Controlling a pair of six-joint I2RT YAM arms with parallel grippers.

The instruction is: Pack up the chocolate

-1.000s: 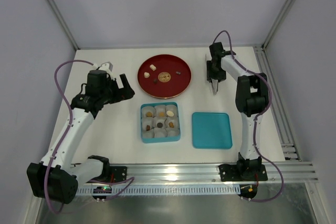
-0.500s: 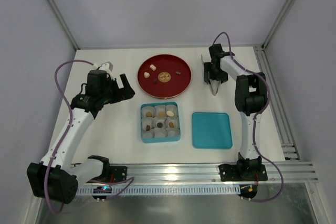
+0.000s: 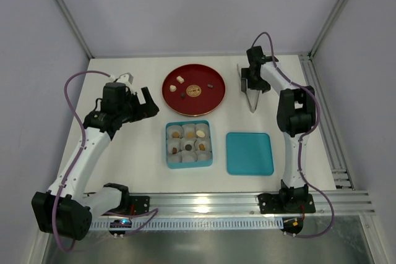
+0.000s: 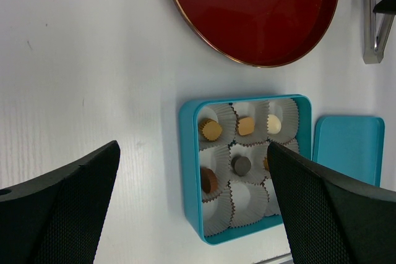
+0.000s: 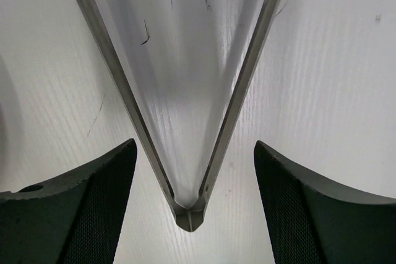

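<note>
Six chocolates point(image 4: 211, 130) sit in the box point(image 4: 187, 171), four on the plate point(image 3: 207, 100); left tool point(image 4: 193, 149) and right tool point(image 5: 195, 146) gape empty.

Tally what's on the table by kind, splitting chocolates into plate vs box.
Red plate: 1
Teal box: 1
Teal lid: 1
Metal tongs: 1
Chocolates on plate: 4
Chocolates in box: 6
Total: 14

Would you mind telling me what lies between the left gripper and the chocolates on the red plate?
Only bare table and the rim of the red plate, as the top view shows; nothing else sits between the left gripper and the chocolates.
</note>
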